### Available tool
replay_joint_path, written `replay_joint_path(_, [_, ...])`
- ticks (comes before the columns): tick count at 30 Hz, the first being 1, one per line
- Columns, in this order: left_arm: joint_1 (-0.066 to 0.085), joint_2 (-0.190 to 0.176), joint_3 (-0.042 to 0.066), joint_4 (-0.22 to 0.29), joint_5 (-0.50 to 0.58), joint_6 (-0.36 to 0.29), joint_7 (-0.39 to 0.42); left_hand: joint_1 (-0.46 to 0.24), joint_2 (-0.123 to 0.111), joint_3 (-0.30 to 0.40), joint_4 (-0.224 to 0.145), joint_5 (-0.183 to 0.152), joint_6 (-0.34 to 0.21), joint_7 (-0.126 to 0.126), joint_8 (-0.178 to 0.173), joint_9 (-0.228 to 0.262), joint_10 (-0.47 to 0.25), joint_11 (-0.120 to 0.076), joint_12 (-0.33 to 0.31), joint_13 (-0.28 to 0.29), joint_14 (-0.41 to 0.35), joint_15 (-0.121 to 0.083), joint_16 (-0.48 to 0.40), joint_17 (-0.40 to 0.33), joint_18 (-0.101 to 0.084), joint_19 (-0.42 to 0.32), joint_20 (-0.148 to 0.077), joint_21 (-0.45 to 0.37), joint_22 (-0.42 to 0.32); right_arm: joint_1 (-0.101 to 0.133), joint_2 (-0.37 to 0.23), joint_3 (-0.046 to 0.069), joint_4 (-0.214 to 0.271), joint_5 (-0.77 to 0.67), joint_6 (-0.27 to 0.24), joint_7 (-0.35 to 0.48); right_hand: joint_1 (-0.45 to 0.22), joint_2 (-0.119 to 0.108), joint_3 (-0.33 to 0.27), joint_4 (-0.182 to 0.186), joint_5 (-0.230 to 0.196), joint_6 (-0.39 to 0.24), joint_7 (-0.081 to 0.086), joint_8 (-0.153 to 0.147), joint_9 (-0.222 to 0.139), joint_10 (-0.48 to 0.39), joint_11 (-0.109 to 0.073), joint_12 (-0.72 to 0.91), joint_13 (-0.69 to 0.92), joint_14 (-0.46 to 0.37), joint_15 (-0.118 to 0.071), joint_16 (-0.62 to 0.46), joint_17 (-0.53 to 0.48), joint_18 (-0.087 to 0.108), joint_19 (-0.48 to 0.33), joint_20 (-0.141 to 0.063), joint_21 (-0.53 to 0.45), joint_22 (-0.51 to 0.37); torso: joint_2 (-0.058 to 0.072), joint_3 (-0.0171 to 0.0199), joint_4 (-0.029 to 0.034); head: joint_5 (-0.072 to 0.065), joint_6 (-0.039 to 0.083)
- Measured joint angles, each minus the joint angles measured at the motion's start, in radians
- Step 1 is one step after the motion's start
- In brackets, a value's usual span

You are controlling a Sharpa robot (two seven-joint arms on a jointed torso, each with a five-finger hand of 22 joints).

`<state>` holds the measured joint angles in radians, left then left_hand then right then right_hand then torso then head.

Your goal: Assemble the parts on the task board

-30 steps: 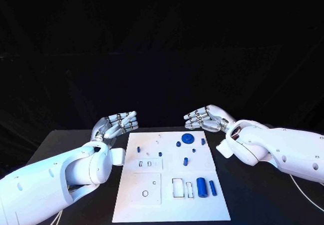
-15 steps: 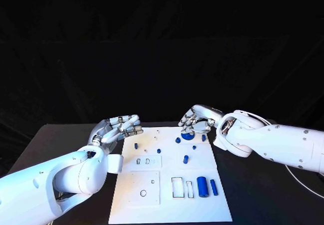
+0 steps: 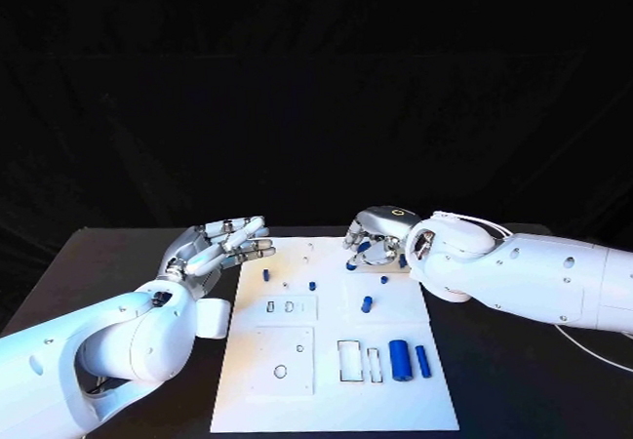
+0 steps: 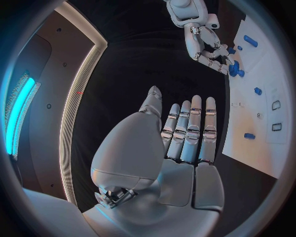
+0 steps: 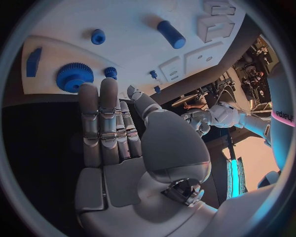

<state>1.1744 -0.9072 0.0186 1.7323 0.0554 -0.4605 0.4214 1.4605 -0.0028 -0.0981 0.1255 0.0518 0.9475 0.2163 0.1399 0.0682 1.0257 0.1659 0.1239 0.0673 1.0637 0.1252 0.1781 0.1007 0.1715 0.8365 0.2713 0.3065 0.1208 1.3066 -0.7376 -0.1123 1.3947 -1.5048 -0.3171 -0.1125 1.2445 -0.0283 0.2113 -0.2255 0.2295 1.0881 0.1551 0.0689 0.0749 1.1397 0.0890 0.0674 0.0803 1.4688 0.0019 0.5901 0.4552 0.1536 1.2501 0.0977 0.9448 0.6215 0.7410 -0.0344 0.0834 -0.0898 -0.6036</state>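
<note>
Hovered right hand (image 3: pixel 378 232), fingers close together and empty, just above the blue gear (image 5: pixel 73 76) at the board's (image 3: pixel 311 395) far end. Left hand (image 3: pixel 219 245) open beside the board, farther from the gear.

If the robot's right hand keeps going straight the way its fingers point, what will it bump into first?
Most likely the blue gear. In the right wrist view, the right hand has its fingers stretched toward the task board, with the gear just beyond the fingertips. A small blue peg sits beside it. Depth is hard to judge.
</note>
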Motion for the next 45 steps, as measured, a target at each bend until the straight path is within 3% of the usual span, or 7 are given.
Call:
replay_joint_path(4, [0.006,-0.005,0.000,0.013,0.000,0.003,-0.004,0.000,0.000,0.000,0.000,0.000,0.000,0.000,-0.002,-0.001,0.000,0.000,0.000,0.000,0.000,0.000,0.000,0.000,0.000,0.004,0.004,0.000,0.000,0.000,0.005,0.000,-0.002,-0.037,0.021,-0.021,0.007,-0.008,0.022,0.024,0.005,-0.005,-0.005,0.000,0.000,-0.011,0.002,0.004,0.008,0.000,0.000,0.267,0.239,-0.040,0.071,0.002,0.216,0.289,0.008,-0.0014,0.0055,-0.005,-0.001])
replay_joint_path(9, [0.010,-0.010,0.000,0.021,-0.001,0.006,-0.007,0.000,0.000,0.000,0.000,0.000,0.000,0.000,-0.002,-0.001,0.000,0.000,-0.004,0.000,0.002,0.002,-0.005,0.000,0.000,0.007,0.000,0.000,0.000,0.000,0.006,0.000,-0.005,-0.065,0.043,-0.041,0.015,-0.024,0.040,0.047,0.005,-0.005,-0.005,0.000,0.000,-0.018,0.002,0.004,0.014,0.000,0.000,0.443,0.408,-0.055,0.108,0.007,0.336,0.459,0.014,-0.0020,0.0109,-0.007,-0.002])
replay_joint_path(15, [0.012,-0.013,0.000,0.025,-0.001,0.009,-0.010,0.000,0.000,-0.003,-0.003,0.000,0.000,0.000,-0.002,0.000,0.000,0.000,-0.005,0.000,0.004,0.003,-0.005,0.000,0.000,0.007,0.000,0.003,0.000,0.000,0.008,0.000,-0.009,-0.086,0.062,-0.058,0.019,-0.028,0.051,0.059,0.005,-0.005,-0.005,0.000,0.000,-0.027,0.004,0.004,0.016,0.000,0.000,0.509,0.468,-0.055,0.119,0.011,0.375,0.519,0.018,-0.0031,0.0156,-0.009,-0.002])
replay_joint_path(17, [0.012,-0.014,0.000,0.026,-0.001,0.009,-0.011,0.000,0.000,-0.003,-0.003,0.000,0.000,0.000,-0.002,-0.001,0.000,0.000,-0.005,0.000,0.004,0.003,-0.005,0.000,0.000,0.007,0.000,0.003,0.000,0.000,0.008,0.000,-0.010,-0.091,0.067,-0.062,0.019,-0.028,0.054,0.061,0.005,-0.005,-0.005,0.000,0.000,-0.027,0.004,0.004,0.017,0.000,0.000,0.526,0.486,-0.070,0.126,0.011,0.388,0.537,0.019,-0.0033,0.0172,-0.010,-0.002])
replay_joint_path(30, [0.014,-0.019,0.000,0.027,0.000,0.011,-0.015,0.000,0.000,-0.003,-0.003,0.000,0.000,0.000,-0.007,0.000,0.000,0.000,-0.005,0.000,0.004,0.003,-0.011,0.000,0.000,0.011,-0.004,0.003,0.000,0.000,0.012,0.000,-0.026,-0.107,0.087,-0.073,0.027,-0.036,0.072,0.080,0.005,-0.005,-0.005,0.000,0.001,-0.027,0.004,0.004,0.019,0.000,0.000,0.595,0.554,-0.070,0.147,0.014,0.432,0.609,0.024,-0.0056,0.0261,-0.018,0.000])
replay_joint_path(32, [0.014,-0.020,0.000,0.027,0.000,0.011,-0.016,0.000,0.000,-0.003,-0.003,0.000,0.000,0.000,-0.007,0.000,0.000,0.000,-0.005,0.000,0.003,0.003,-0.011,0.000,0.000,0.011,-0.004,0.003,0.000,0.000,0.014,0.000,-0.029,-0.108,0.089,-0.073,0.027,-0.036,0.076,0.083,0.005,-0.005,-0.005,0.000,0.001,-0.021,0.006,0.004,0.019,0.000,0.000,0.612,0.572,-0.085,0.158,0.011,0.446,0.630,0.024,-0.0058,0.0273,-0.019,-0.001])
replay_joint_path(45, [0.017,-0.024,0.000,0.030,0.000,0.013,-0.022,0.004,0.004,-0.003,-0.003,0.000,0.000,0.000,-0.007,0.000,0.000,0.000,-0.011,0.000,0.003,0.003,-0.011,0.000,0.000,0.014,0.000,0.003,-0.001,-0.001,0.020,0.000,-0.041,-0.106,0.106,-0.072,0.027,-0.035,0.122,0.096,0.005,0.002,-0.005,0.000,0.005,0.002,0.000,0.008,0.019,0.000,0.000,0.658,0.617,-0.085,0.179,0.015,0.481,0.687,0.027,-0.0083,0.0355,-0.027,-0.005])
